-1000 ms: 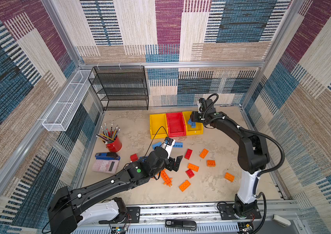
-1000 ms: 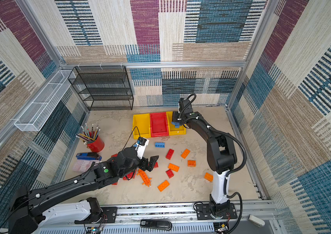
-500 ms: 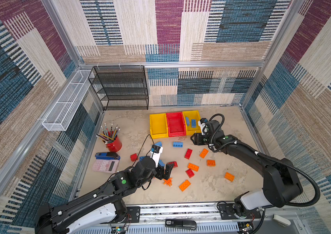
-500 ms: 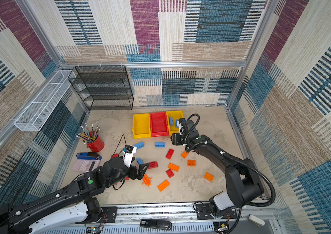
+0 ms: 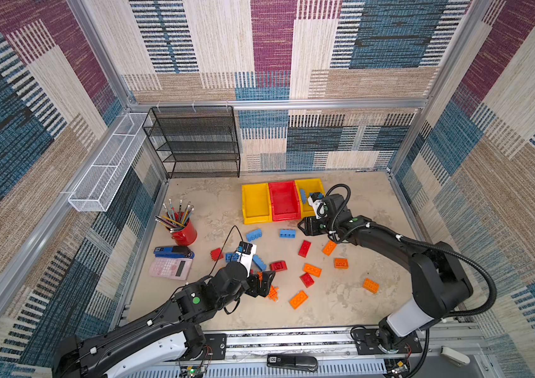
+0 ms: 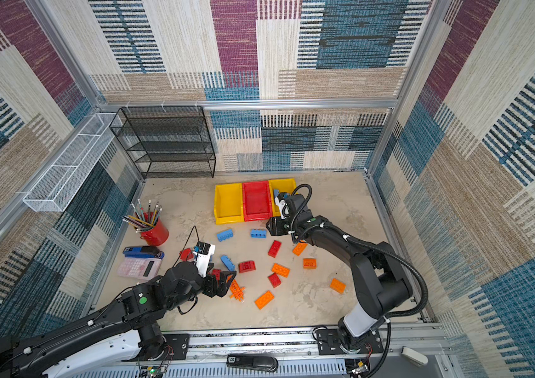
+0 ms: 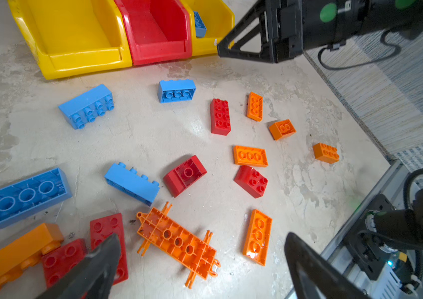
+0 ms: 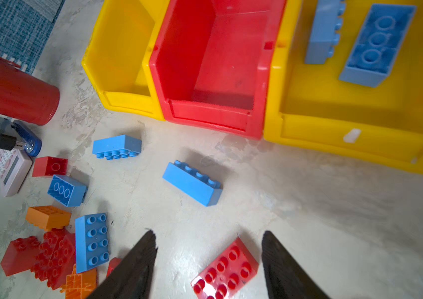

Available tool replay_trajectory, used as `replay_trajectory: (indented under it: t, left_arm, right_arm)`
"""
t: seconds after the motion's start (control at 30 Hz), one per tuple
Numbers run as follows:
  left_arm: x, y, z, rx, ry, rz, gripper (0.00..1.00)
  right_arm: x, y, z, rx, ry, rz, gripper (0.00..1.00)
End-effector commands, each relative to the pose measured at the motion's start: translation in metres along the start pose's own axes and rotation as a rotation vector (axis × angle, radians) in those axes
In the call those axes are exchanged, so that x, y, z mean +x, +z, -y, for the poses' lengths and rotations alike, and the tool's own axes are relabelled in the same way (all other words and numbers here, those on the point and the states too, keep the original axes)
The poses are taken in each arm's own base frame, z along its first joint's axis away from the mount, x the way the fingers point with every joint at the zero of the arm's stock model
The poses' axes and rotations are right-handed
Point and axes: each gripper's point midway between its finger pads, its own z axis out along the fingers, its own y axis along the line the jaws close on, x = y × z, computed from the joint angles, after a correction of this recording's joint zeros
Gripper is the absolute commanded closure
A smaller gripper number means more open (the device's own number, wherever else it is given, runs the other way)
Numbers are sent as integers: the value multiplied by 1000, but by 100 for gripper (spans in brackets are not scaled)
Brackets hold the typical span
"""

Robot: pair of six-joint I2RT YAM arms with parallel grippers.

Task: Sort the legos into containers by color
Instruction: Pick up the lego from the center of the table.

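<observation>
Your right gripper [image 8: 208,233] hangs spread and empty. The blue studded plastic brick [image 8: 192,182] lies just ahead of its jaws, between them and the red open-front plastic bin [image 8: 206,121], long axis slanted across their gap. Your left gripper [image 7: 204,236], also spread, is much farther off.

Mottled beige tabletop [image 5: 213,203], strewn with red, orange, blue legos [image 5: 304,248], containers [image 5: 284,216] placed rearward, pencil cup [image 5: 186,233], stapler [image 5: 172,252], calculator [image 5: 169,268] grouped at left.

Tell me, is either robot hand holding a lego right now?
No. The left gripper and the right gripper are both open, with nothing between their jaws.
</observation>
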Motion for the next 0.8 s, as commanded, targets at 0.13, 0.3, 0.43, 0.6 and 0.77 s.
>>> replay_trajectory:
  t: [0.13,0.3,0.43,0.6,0.77]
  left_arm:
    - [3,5,-1,18,-55,22,1]
    - [-4,-2,-6,7,-72,64,1]
    - [-5,-2,-9,-5,-76,74,1]
    - [-6,1,-11,-18,-78,86,1]
    - [-7,2,-9,-17,-67,80,1]
  right_arm:
    - [-13,27,-16,-95,-87,1,34]
    - [-6,46,-21,-109,-101,-38,34]
    - [4,57,-25,-124,-129,-81,34]
    - [6,65,-20,-104,-141,-89,34]
    - [9,73,-19,-108,-142,-96,35]
